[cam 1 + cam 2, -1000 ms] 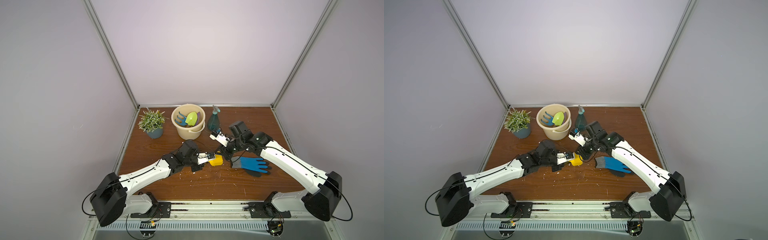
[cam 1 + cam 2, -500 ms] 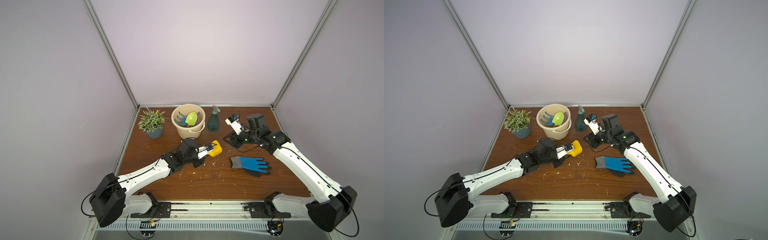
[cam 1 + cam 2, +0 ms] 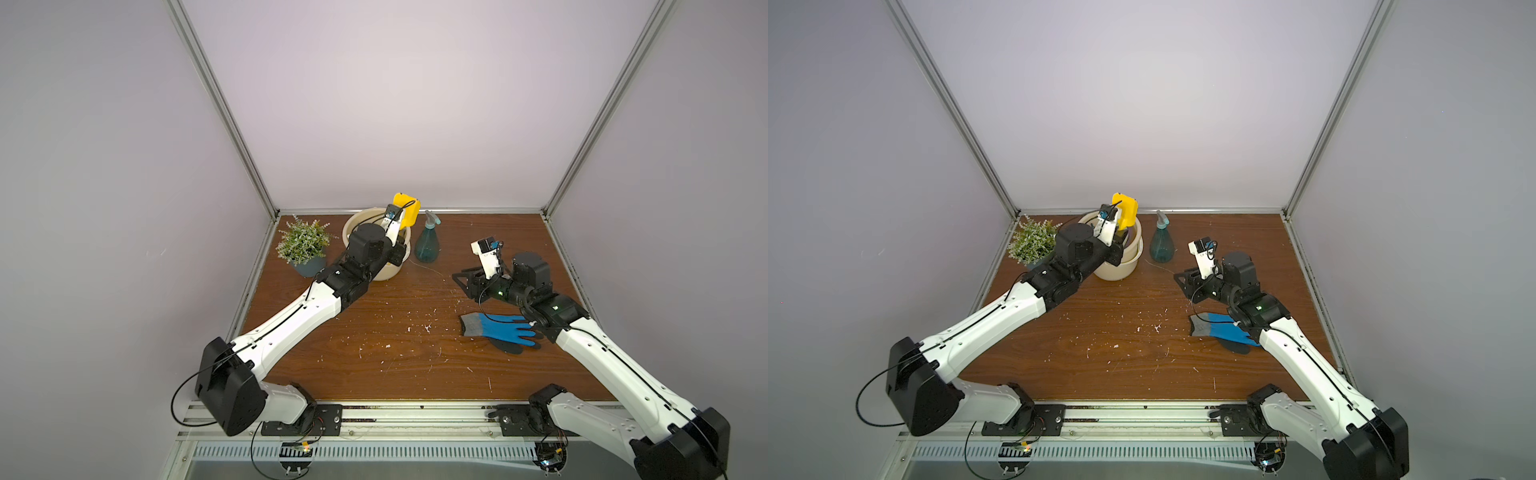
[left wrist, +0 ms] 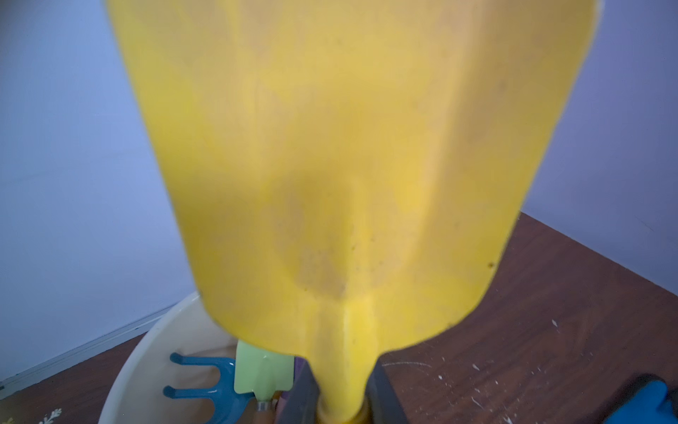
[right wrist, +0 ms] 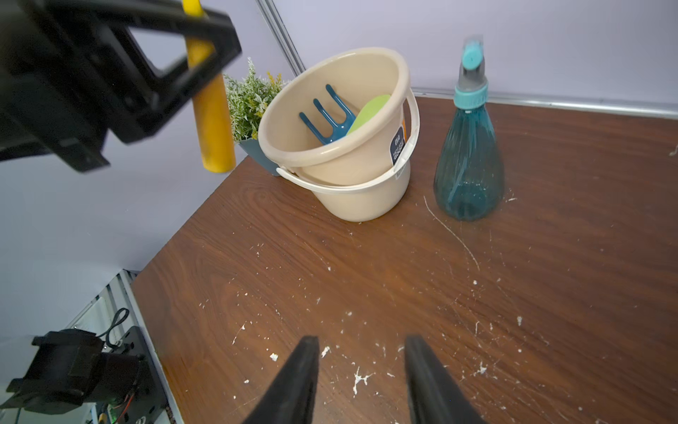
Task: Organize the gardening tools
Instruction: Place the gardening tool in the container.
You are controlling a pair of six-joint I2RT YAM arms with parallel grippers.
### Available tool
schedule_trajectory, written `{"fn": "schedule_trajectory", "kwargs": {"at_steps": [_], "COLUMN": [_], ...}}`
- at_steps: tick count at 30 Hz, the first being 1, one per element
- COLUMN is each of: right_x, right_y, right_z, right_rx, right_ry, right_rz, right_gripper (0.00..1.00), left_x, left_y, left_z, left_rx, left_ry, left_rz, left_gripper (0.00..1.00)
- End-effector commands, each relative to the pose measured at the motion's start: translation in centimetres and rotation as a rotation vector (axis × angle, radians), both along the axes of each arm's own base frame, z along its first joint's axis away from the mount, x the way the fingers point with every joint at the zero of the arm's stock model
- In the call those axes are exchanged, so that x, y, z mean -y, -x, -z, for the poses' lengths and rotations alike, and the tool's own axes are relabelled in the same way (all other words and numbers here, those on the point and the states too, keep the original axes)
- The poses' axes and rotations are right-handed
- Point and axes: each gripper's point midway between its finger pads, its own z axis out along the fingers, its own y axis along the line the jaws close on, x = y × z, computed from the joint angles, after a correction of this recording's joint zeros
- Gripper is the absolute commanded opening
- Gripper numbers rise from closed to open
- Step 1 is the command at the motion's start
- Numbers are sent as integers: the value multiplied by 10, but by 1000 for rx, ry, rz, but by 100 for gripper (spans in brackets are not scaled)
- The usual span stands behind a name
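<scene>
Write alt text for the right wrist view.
A cream bucket holding a blue fork and a lime-green trowel sits on a wooden table beside an upright teal spray bottle, a potted plant behind it. The left claw holds a yellow scoop aloft by its handle; the right claw is open and empty.

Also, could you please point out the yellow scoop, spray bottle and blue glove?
yellow scoop (image 3: pixel 410 215): a top view, on its blade.
spray bottle (image 5: pixel 469 165): right wrist view, on its teal body.
blue glove (image 3: pixel 505 330): a top view, on its palm.
</scene>
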Motion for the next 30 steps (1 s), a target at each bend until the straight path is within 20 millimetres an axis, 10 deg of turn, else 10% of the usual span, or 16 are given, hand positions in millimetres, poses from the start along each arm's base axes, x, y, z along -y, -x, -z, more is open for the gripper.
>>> {"fn": "schedule_trajectory", "kwargs": {"at_steps": [1,12,24,30], "right_x": [-10,-5,0,-1], "right_y": [1,10,10,9], "right_z": [-44,-29,-30,-28], "right_rx": [123,113,123,118], "right_ry": [-136,-104,-91,-88], "right_rz": [-18,6,34,32], "right_gripper": [44,45,45,45], "left_x": [-23,-63,-60,-59], "left_y": [-36,-123,-125,-121], "left_z": [-15,14,82,92], "left_rx": [9,59,56,47], "left_ry": [87,130,124,119], "left_rz": [-158,-326,-306,-295], "left_gripper": [1,2,19,46]}}
